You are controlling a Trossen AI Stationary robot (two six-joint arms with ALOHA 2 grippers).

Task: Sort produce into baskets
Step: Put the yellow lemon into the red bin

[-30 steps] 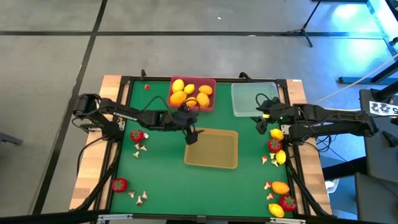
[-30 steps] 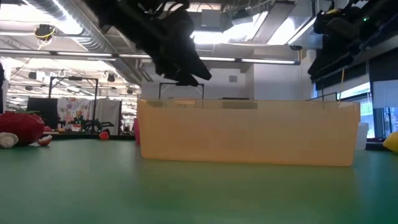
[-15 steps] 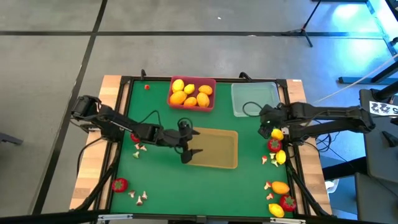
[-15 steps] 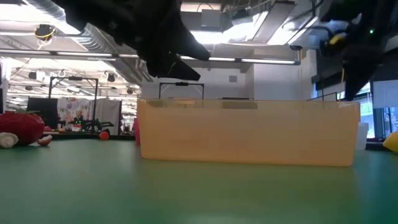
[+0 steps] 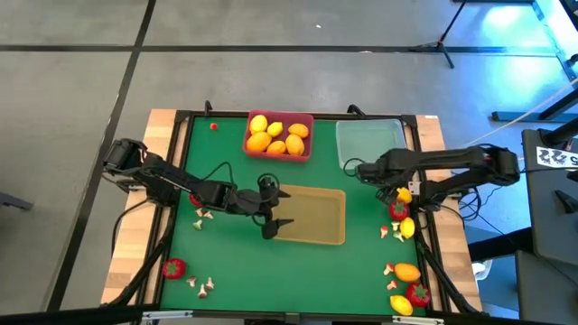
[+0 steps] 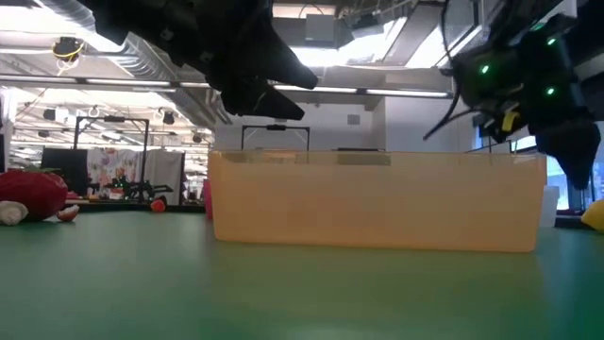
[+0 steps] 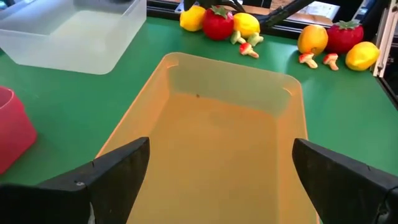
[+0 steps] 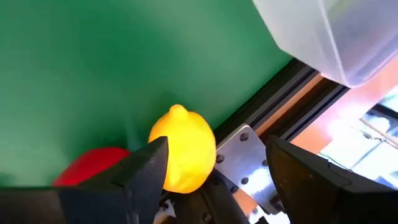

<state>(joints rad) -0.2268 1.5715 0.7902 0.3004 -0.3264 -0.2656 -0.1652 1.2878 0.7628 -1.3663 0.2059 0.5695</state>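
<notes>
The pink-red basket (image 5: pixel 279 135) at the far edge of the table already holds a heap of yellow and orange lemons (image 5: pixel 275 136), while the clear basket (image 5: pixel 369 143) beside it and the tan basket (image 5: pixel 309 216) in the middle are empty. Most remaining produce lies along the right edge, led by a yellow lemon (image 8: pixel 182 157) and a red fruit (image 5: pixel 398 210). The right gripper (image 5: pixel 359 169) has come down toward that lemon over the last second and now hangs just above it, fingers partly open and holding nothing, so no piece has been picked. The left gripper (image 5: pixel 275 209) has drawn back from the pink-red basket and hovers at the tan basket's left rim, fingers wide apart and empty, so its lemon delivery looks finished
</notes>
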